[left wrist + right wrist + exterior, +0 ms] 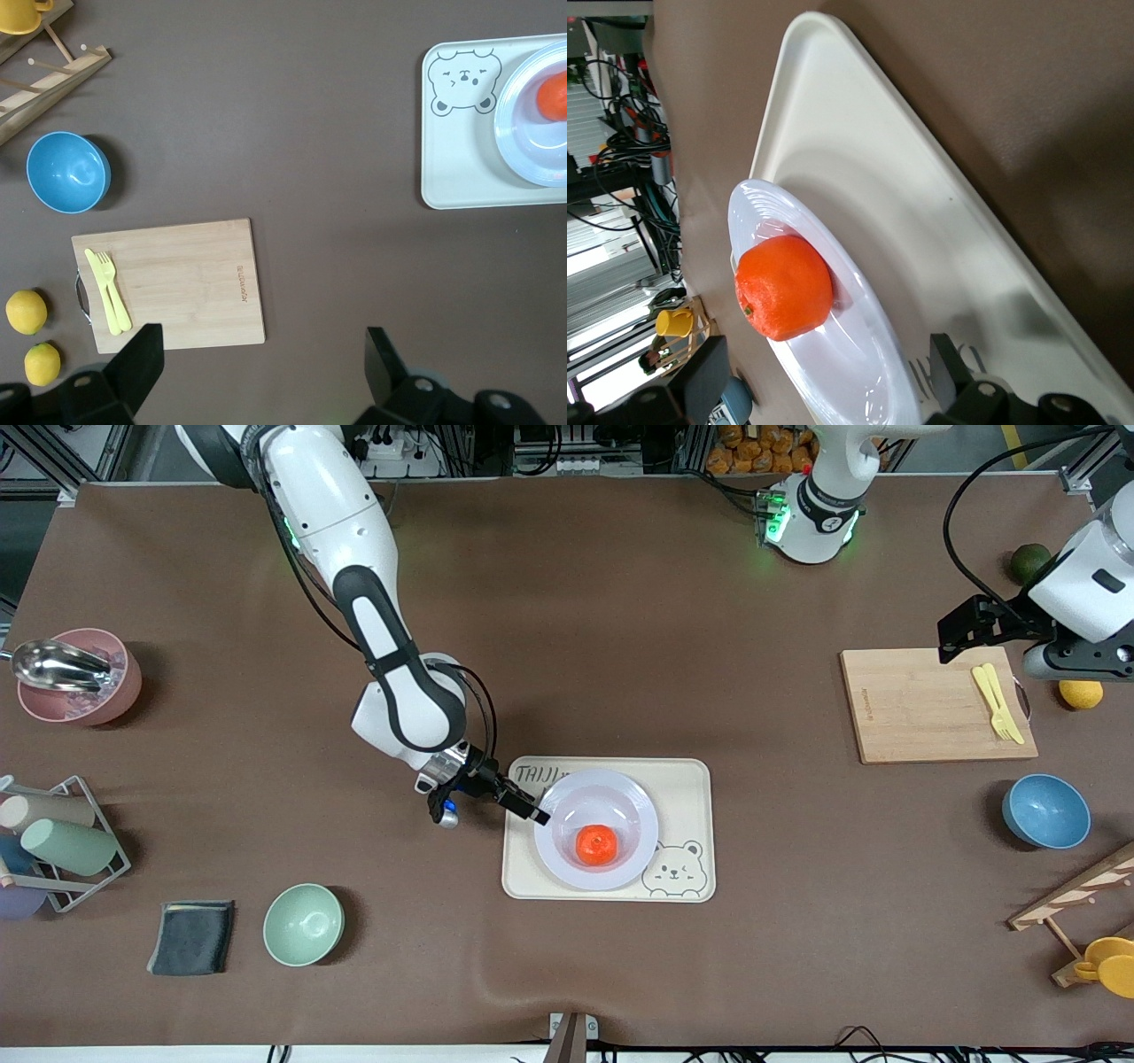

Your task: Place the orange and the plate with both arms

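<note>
We see the orange (597, 844) sitting in the plate (595, 794). The plate sits on the tray (691, 779), and a little bear is drawn on the tray's corner, just beside the plate.

The right claw (534, 811) is low at the plate's rim, on the side toward the right arm's end of the table. Its fingers (957, 367) are apart and hold nothing. In the right wrist view the orange (784, 287) rests in the dip of the plate (859, 363), and the tray (859, 150) lies under it.

The left claw (961, 631) hangs in the air over the edge of the board (912, 708), well away from the plate. Its fingers (142, 354) are wide apart and empty too. That arm waits. In the left wrist view we see the board (177, 274) with a yellow fork (108, 288) on it, two lemons (27, 312) just beside the board and a blue bowl (67, 172) near it.

A green bowl (303, 924) and a dark cloth (191, 937) lie near the front camera, toward the right arm's end. A pink bowl (97, 700) with a metal scoop (55, 666) in it stands there as well, farther from the camera.
</note>
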`<action>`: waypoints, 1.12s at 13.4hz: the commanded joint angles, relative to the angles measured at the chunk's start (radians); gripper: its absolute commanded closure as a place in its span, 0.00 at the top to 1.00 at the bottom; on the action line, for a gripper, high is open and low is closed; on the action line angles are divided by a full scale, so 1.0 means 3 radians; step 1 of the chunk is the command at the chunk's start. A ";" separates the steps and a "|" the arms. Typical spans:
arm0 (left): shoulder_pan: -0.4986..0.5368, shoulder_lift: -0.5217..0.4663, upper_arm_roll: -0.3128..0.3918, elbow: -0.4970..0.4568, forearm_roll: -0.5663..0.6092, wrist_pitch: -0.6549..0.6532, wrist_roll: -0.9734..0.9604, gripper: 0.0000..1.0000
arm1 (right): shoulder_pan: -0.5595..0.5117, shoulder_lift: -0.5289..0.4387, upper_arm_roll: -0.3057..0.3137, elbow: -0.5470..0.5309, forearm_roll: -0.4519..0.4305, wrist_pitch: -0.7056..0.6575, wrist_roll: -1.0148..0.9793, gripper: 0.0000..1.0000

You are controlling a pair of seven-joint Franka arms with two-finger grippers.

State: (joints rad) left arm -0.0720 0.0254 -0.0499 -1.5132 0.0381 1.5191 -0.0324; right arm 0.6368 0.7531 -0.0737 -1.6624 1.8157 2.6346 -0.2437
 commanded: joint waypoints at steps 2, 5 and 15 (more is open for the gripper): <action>0.0020 0.0018 -0.0018 0.0054 0.0062 0.0004 0.0082 1.00 | -0.0185 -0.0178 0.0046 0.0019 -0.1094 -0.0079 0.1095 1.00; 0.0020 0.0018 -0.0018 0.0054 0.0057 0.0004 0.0082 1.00 | -0.0409 -0.0393 0.0011 0.0004 -0.1720 -0.0538 0.1589 1.00; 0.0025 0.0018 -0.0018 0.0054 0.0052 0.0004 0.0087 1.00 | -0.1349 -0.0976 -0.0025 -0.0257 -0.2880 -0.1928 0.1595 1.00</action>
State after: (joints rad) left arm -0.0716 0.0256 -0.0497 -1.5131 0.0381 1.5213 -0.0323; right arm 0.3159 0.5311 -0.0965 -1.6957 1.0391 2.1561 0.2233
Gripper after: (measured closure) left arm 0.000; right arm 0.000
